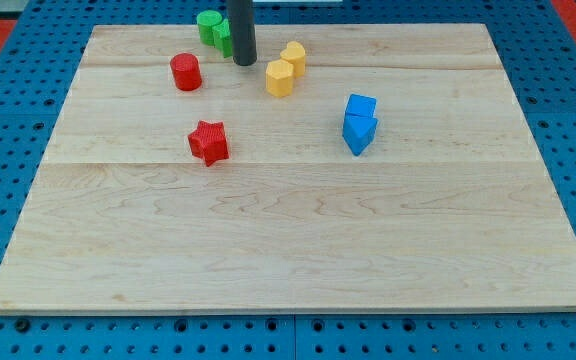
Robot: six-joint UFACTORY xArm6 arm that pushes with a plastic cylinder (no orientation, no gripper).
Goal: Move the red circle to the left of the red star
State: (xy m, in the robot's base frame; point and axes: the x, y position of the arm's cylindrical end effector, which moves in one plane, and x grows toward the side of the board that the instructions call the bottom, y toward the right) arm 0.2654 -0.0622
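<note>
The red circle (185, 72), a short red cylinder, stands at the view's upper left of the wooden board (288, 240). The red star (208, 142) lies below it and slightly to the right, apart from it. My tip (244, 62) is at the view's top, to the right of the red circle with a gap between them, just beside the green blocks (214, 30) and left of the yellow blocks.
Two yellow blocks (286, 68) sit together right of my tip. Two blue blocks (359, 122) touch each other at the view's right of centre. The board lies on a blue pegboard table (8, 110).
</note>
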